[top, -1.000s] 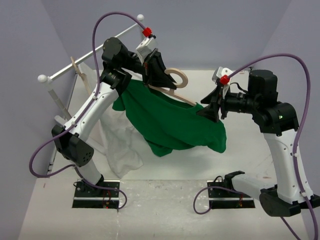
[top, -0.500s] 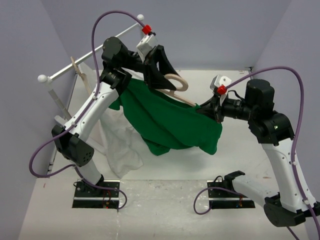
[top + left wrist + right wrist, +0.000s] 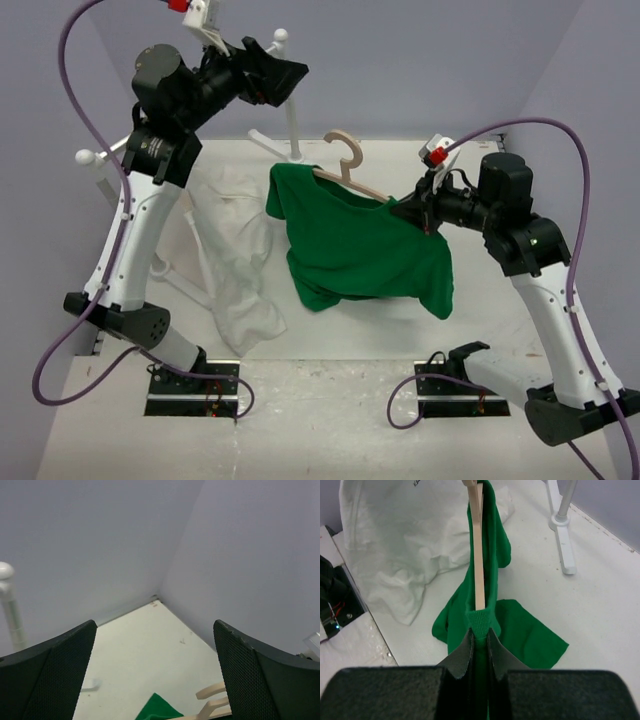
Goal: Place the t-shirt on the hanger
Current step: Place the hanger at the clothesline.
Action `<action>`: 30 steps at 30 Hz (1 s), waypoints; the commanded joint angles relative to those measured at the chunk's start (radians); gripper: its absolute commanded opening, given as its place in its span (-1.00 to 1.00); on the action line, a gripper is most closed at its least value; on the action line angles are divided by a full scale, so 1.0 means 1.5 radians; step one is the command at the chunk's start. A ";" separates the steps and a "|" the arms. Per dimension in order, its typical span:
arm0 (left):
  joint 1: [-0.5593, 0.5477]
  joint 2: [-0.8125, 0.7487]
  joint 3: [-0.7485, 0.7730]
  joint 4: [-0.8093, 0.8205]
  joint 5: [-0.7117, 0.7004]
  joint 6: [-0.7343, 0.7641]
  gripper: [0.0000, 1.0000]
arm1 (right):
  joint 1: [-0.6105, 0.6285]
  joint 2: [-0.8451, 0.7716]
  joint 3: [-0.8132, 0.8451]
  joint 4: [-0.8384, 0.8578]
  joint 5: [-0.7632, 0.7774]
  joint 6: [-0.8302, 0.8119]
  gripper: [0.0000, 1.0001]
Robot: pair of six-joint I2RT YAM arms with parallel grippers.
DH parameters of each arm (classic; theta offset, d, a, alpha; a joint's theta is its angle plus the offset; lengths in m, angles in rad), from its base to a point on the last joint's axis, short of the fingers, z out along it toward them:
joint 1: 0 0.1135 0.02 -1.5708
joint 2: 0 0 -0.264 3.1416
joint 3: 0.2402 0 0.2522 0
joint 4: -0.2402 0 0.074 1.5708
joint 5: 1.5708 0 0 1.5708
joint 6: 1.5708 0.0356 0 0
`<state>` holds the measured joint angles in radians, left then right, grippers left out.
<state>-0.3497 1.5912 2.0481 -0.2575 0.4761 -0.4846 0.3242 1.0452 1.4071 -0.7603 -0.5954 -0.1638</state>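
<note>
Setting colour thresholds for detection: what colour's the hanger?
The hanger is pale beige, plain wood-like; shows best in the right wrist view.

White shells cover the left arm (image 3: 135, 245) and right arm (image 3: 550, 300) between black joints; the fingers (image 3: 260, 680) are black and mesh-textured, cables (image 3: 530, 121) purple, wrist caps (image 3: 434, 156) red, bases (image 3: 195, 385) black.

A: Centre of the table (image 3: 340, 400)?
B: T-shirt (image 3: 360, 250) hangs on the hanger (image 3: 366, 189), hook to the rear. Right hand (image 3: 415, 212) sits at the hanger's right end, touching the cloth.
A: Left side?
B: Second garment (image 3: 240, 290) hangs from the rack, just left of the t-shirt. Post (image 3: 293, 125) stands behind the hanger. Left hand (image 3: 290, 78) is high at rear left, well apart from both.
</note>
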 commanded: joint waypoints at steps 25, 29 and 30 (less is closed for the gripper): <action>-0.004 -0.562 -0.277 -0.088 -0.476 0.225 1.00 | 0.188 0.427 0.305 0.433 0.259 0.206 -1.00; -0.007 -0.570 -0.283 -0.089 -0.488 0.229 1.00 | 0.205 0.480 0.332 0.481 0.302 0.222 -1.00; -0.009 -0.570 -0.284 -0.088 -0.490 0.230 1.00 | 0.207 0.487 0.337 0.493 0.311 0.225 -1.00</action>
<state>-0.3555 0.7322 1.6321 -0.3679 -0.2154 -0.1782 0.6145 1.7534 1.8245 -0.1983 -0.2511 0.1430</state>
